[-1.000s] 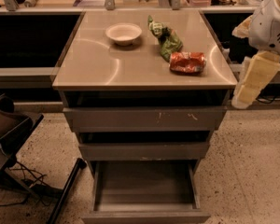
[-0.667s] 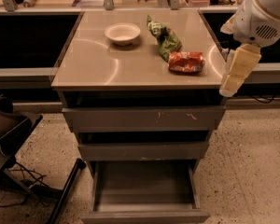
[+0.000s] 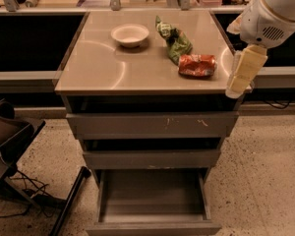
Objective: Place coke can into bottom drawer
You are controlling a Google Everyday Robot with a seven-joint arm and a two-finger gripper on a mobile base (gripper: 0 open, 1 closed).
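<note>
The arm has swung in from the right since a second ago, and now the claw [image 3: 238, 85] hangs down right at the right-hand edge of the tabletop [image 3: 98, 68], its cream tip overlapping the front right corner from where I stand. Whether the claw is spread or pressed together I cannot tell from this side; it carries nothing that I can see. The coke can [image 3: 197, 65] hasn't budged: it lies on its side near the front right of the tabletop, just left of the claw and clear of it, with a gap between the two. Behind the can sits the green snack bag [image 3: 174, 41], wrinkled and stretched toward the back edge, its near end close to the can. Further left, the pale bowl [image 3: 130, 34] stands upright, well apart from the can. Down below, the bottom drawer [image 3: 152, 195] is pulled out toward me, its inside bare and grey. The two shallower drawers above it, the top drawer [image 3: 150, 124] and the middle drawer [image 3: 151, 157], have scuffed fronts and each stands out a little, a dark gap showing above each. The white body of the arm [image 3: 273, 14] fills the upper right corner.
</note>
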